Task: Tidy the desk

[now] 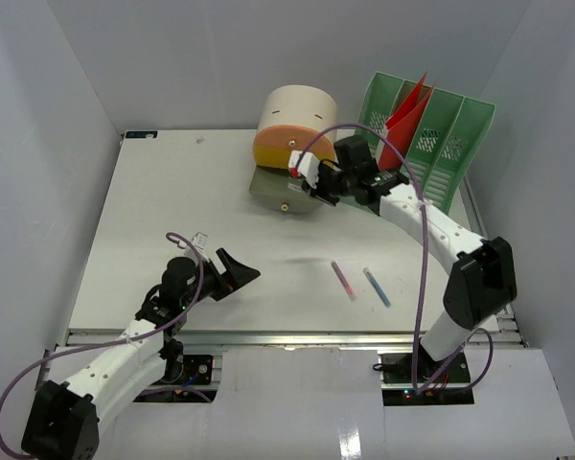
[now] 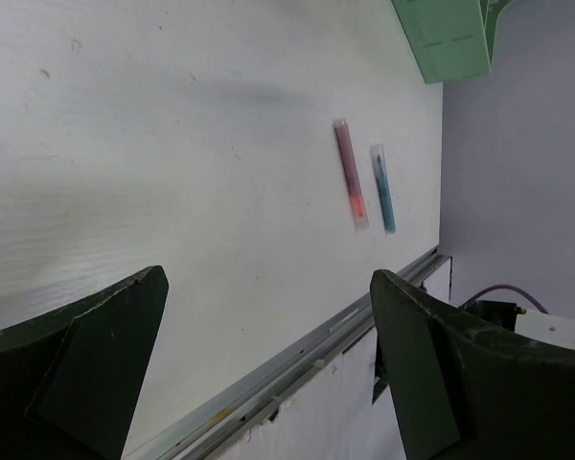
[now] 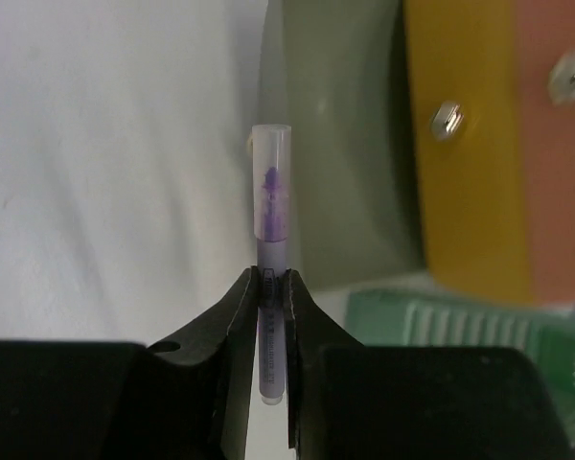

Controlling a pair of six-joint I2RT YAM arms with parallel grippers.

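Setting: a pale-walled enclosure, its floor taken up by the desk [image 1: 163, 201], a broad flat white top with a metal rail [image 1: 268, 337] along the near edge.

Item 1, the desk. Judged rigid, heavy and fixed. It was not a thing to be gripped but the surface to be cleared, and smooth enough that small items would likely slide on it.

Item 2, purple marker [image 3: 271, 192]. Clamped in the right gripper [image 3: 271, 278], jaws closed on the lower barrel, with the clear-capped end projecting toward the olive drawer [image 1: 280, 194]. Judged light, stiff and slick plastic. A hold nearer mid-barrel would resist pivoting better.

Item 3, pink marker [image 1: 343, 280] and blue marker [image 1: 376, 287]. They lay near each other, roughly parallel, on the front right of the desk, neither touching a gripper. They looked of the same kind, best taken across the barrel.

Item 4, left gripper [image 2: 268, 278]. It hovered low over the front left of the desk, fingers wide apart, holding nothing.

Item 5, cream round drawer unit [image 1: 297, 110] at the rear centre. Beside it on the right stood a green file rack [image 1: 450, 134] holding a red folder [image 1: 402, 120].
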